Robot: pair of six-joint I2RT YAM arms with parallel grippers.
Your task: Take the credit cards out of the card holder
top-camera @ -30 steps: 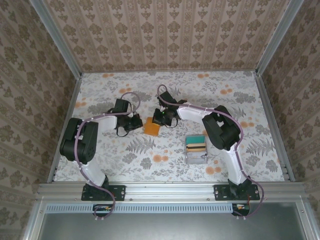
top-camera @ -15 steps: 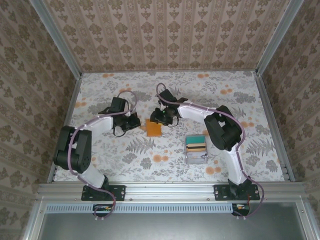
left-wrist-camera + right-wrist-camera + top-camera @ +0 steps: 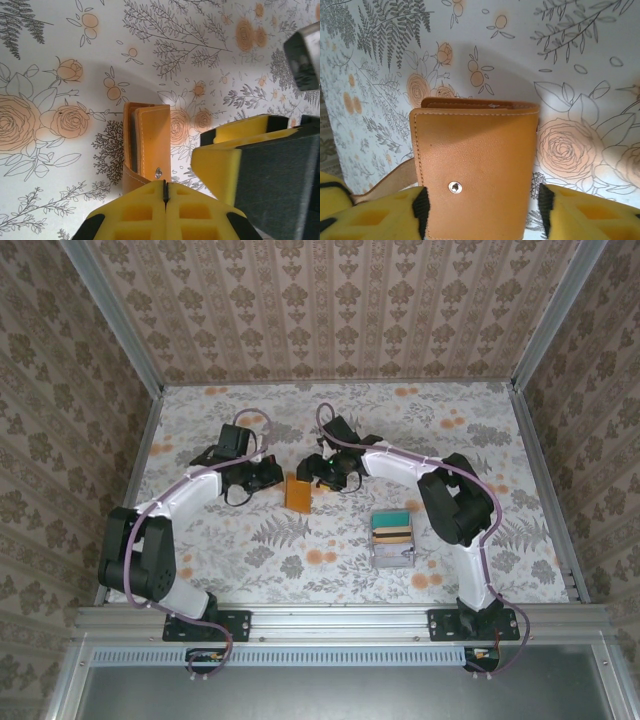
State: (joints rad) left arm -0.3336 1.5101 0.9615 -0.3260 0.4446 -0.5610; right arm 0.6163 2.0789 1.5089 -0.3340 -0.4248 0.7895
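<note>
The orange card holder [image 3: 298, 491] is folded shut between the two grippers at mid-table. In the left wrist view it [image 3: 152, 137] shows edge-on, with a tan strap [image 3: 131, 179] running under my left gripper [image 3: 165, 183], whose yellow jaws are pressed together on it. My left gripper [image 3: 268, 477] sits just left of the holder. My right gripper [image 3: 318, 475] is on its right side. In the right wrist view the holder's snap face [image 3: 477, 165] lies between the spread jaws of my right gripper [image 3: 482, 205], open around it. The credit cards are hidden inside.
A grey tray [image 3: 393, 556] with teal and yellow cards stands right of centre, near the right arm's elbow. Patterned walls close the table on three sides, and a metal rail [image 3: 340, 620] runs along the near edge.
My right gripper's jaws have opened off the card holder. The left arm has raised its gripper, and the holder has shifted slightly left and looks narrower from above.
</note>
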